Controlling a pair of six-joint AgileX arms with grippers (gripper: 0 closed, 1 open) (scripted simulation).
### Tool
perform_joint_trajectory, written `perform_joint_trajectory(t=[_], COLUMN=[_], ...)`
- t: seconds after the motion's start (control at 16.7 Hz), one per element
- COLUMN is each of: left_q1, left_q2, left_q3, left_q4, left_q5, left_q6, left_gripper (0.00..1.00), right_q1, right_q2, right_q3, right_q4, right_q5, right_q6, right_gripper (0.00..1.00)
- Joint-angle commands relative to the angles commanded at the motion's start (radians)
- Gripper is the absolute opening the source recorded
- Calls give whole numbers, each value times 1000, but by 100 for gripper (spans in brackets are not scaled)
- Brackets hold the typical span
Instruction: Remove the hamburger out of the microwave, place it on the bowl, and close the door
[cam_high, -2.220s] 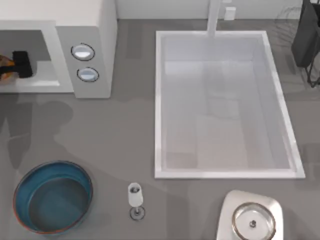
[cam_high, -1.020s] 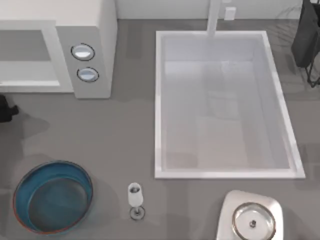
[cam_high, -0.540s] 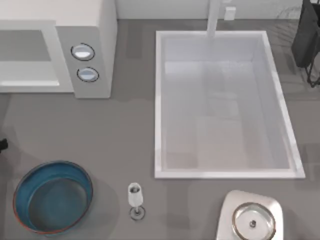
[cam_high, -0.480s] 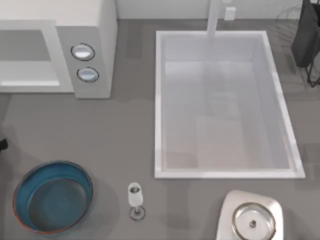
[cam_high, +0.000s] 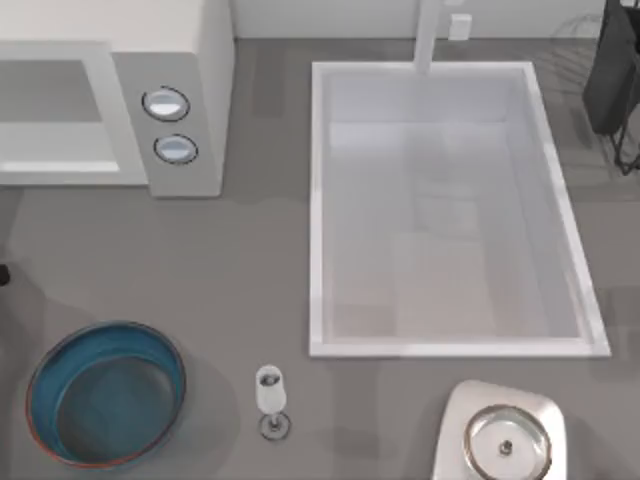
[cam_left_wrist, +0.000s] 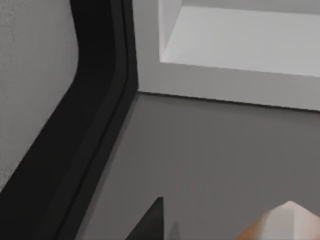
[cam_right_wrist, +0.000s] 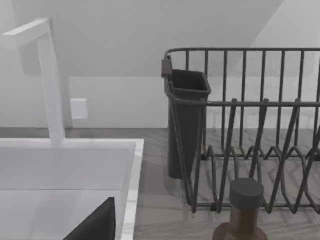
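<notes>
The microwave (cam_high: 180, 60) stands at the back left, its grey cavity (cam_high: 50, 115) open and bare. In the left wrist view the door (cam_left_wrist: 30, 75) is swung open beside the cavity, a pale panel with a dark border. My left gripper (cam_high: 2, 275) sits at the table's left edge, between the microwave and the bowl (cam_high: 105, 392). One dark finger (cam_left_wrist: 152, 220) shows in its wrist view, with the cream and orange hamburger (cam_left_wrist: 287, 220) close beside it, above the counter. The blue bowl holds nothing. My right gripper (cam_right_wrist: 95, 225) is parked by the dish rack.
A white sink (cam_high: 450, 210) with a tap fills the middle and right. A small wine glass (cam_high: 270, 395) stands right of the bowl. A steel dish (cam_high: 505, 440) sits front right. A dark dish rack (cam_right_wrist: 240, 130) and a brown bottle (cam_right_wrist: 245, 210) are at the back right.
My left gripper drew out of the microwave cavity with the hamburger and slid forward along the table's left edge. The cavity now stands bare. The right arm has not moved.
</notes>
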Motion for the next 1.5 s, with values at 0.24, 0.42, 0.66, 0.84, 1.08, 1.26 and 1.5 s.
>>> perform_joint_trajectory(t=[0.24, 0.42, 0.66, 0.84, 1.08, 1.26, 1.5], left_q1=[0, 1, 2, 2, 2, -22, -104], left_q2=[-188, -341, -500, -535, -532, -530, -526], left_q3=[18, 35, 53, 58, 55, 94, 222], left_q4=[-211, -391, -568, -602, -600, -655, -866], left_q5=[-3, -4, -6, -7, -7, -20, -69], left_q6=[0, 0, 0, 0, 1, -56, -279], left_gripper=[0, 0, 0, 0, 0, 0, 0], right_q1=[0, 0, 0, 0, 0, 0, 0], right_q2=[0, 0, 0, 0, 0, 0, 0], right_q3=[0, 0, 0, 0, 0, 0, 0], right_q4=[0, 0, 0, 0, 0, 0, 0], right_q5=[0, 0, 0, 0, 0, 0, 0], right_q6=[0, 0, 0, 0, 0, 0, 0], right_gripper=[100, 100, 100, 100, 100, 100, 100])
